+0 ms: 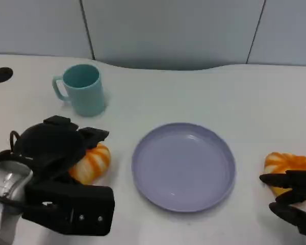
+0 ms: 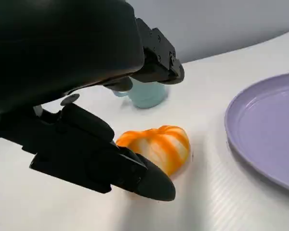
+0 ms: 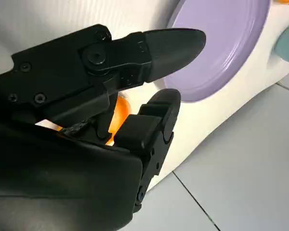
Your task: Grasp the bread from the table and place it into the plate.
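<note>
Two orange-and-white striped bread rolls lie on the white desk: one [image 1: 92, 162] left of the round lilac plate [image 1: 183, 166], one [image 1: 287, 166] near the right edge. Left hand [image 1: 61, 148] brackets the left roll, fingers apart; right hand [image 1: 295, 196] hovers at the right roll, fingers spread.

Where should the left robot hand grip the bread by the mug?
Probably across the bread's rounded middle, from the left side: it lies flat on the table as a low striped loaf, and the left robot hand hovers at it, fingers on both sides.
</note>
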